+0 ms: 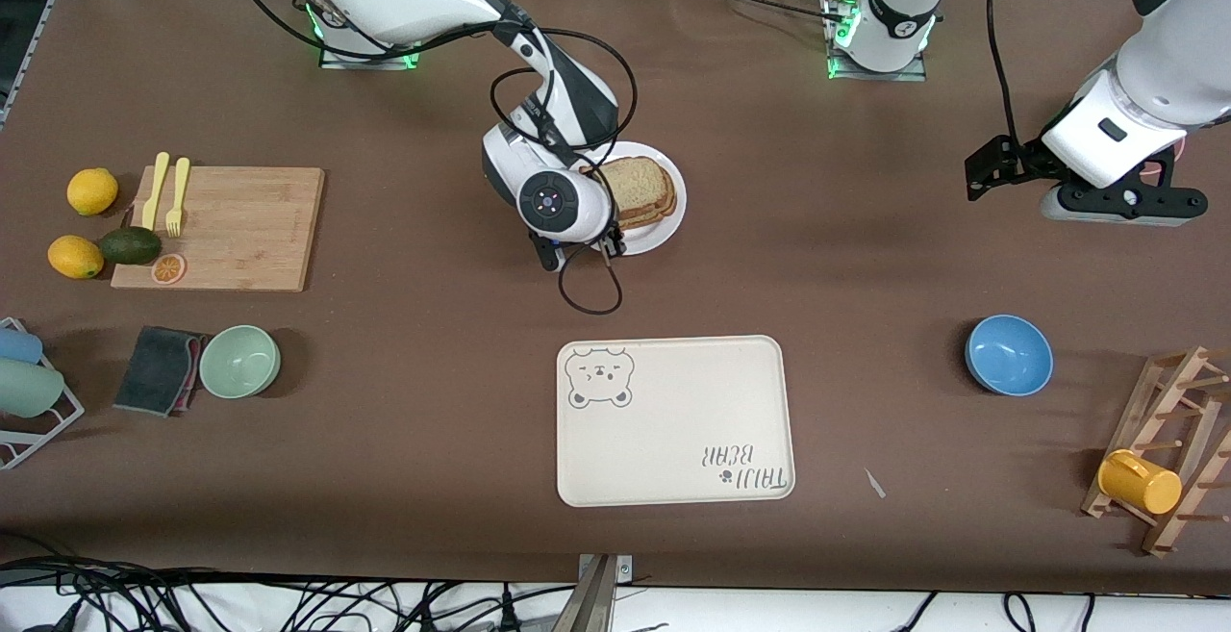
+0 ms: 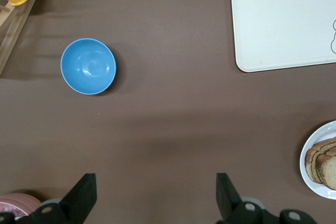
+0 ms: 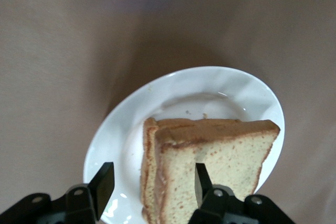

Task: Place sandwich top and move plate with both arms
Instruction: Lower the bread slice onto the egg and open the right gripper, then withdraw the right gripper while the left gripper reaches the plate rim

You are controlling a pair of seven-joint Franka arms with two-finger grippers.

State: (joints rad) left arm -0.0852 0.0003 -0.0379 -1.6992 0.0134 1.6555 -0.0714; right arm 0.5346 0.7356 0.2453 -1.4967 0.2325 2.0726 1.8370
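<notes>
Right wrist view: I see my right hand parted over the sandwich top on the plate; left hand waits wide above the counter.

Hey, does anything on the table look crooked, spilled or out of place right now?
Mostly tidy. The sandwich top sits askew on the slices beneath it on the plate, edges not lined up. A small pale scrap lies loose on the table beside the tray.

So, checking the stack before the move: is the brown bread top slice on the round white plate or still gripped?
On the plate: the bread top slice lies on the stack, between the right gripper's parted fingers.
</notes>
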